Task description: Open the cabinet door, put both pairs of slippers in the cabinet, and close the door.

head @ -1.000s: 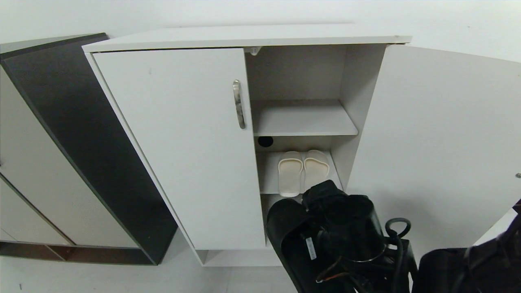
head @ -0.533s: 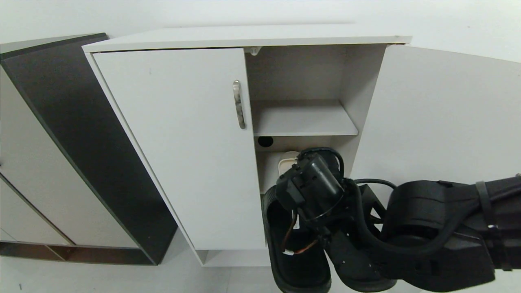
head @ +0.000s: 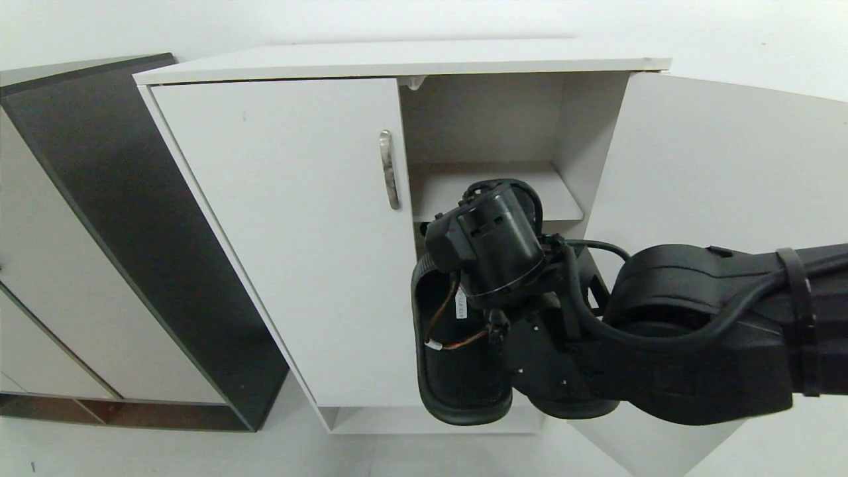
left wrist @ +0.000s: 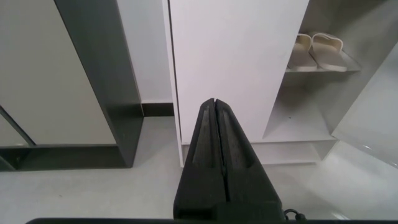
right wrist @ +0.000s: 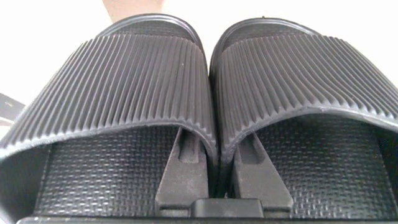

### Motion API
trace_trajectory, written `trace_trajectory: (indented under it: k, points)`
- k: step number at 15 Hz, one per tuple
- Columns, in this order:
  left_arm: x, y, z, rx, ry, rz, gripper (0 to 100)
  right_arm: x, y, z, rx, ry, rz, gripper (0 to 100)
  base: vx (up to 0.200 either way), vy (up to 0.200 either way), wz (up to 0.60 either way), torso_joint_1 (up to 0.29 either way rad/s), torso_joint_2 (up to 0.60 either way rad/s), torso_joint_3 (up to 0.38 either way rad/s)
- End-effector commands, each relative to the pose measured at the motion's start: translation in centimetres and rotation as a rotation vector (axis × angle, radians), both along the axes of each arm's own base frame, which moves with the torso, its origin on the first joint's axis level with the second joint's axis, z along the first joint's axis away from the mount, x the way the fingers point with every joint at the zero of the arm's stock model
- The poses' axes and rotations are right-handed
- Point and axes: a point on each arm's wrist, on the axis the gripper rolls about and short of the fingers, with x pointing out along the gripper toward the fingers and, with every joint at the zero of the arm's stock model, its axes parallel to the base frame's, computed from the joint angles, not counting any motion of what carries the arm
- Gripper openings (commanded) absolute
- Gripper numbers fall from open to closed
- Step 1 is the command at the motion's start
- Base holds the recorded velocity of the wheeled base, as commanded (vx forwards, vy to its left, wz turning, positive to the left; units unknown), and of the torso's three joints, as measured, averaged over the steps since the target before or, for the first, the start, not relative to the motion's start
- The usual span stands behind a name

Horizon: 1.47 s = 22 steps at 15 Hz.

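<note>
Currently the right gripper has the black slippers. One finger sits inside each slipper under its ribbed strap, and the two adjoining inner side walls are pinched between them. The jaws are narrow and clamped on the pair.

- The pair is side by side, footbeds toward the head camera, and off the floor.
- It hangs in front of the open right half of the cabinet, just beside the edge of the left door.
- I cannot tell if the toes are past the cabinet front, because the wrist blocks that spot in the head view.
- The right arm comes in from the right, across the open right door.

The cream slippers are already inside. They sit side by side on the lower shelf of the right compartment, toes inward. The upper shelf shows above the wrist.

The left door is closed and its metal handle is untouched.

The left gripper has its fingers pressed together with nothing between them. It hovers over the floor, facing the closed left door and well apart from it.

A dark cabinet stands just beside the white one on its left.
</note>
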Motion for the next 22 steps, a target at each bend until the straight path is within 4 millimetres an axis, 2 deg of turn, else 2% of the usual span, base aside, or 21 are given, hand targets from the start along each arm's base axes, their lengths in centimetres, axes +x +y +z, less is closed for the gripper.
trace_trajectory:
  k: [1,4,9,18,22]
  points:
    - [0.0,0.0,0.0,0.000,0.000,0.001,0,-0.2,-0.5,0.4,-0.001,-0.028,0.011,0,0.000,0.000,0.00,0.000,0.00,0.000]
    - [0.0,0.0,0.0,0.000,0.000,0.001,0,0.8,-0.6,-0.1,-0.004,-0.103,0.013,0,0.000,0.000,0.00,0.000,0.00,0.000]
    - [0.0,0.0,0.0,0.000,0.000,0.001,0,1.4,-1.1,0.4,0.011,-0.121,-0.011,0,0.000,0.000,0.00,0.000,0.00,0.000]
    - [0.0,0.0,0.0,0.002,0.000,-0.001,0,2.0,-1.4,0.8,0.002,-0.136,-0.043,0,0.200,0.000,0.00,0.003,0.00,0.000]
    - [0.0,0.0,0.0,0.002,0.000,-0.001,0,2.7,-0.4,-0.6,-0.005,-0.131,-0.044,0,0.150,0.000,0.00,0.003,0.00,0.002]
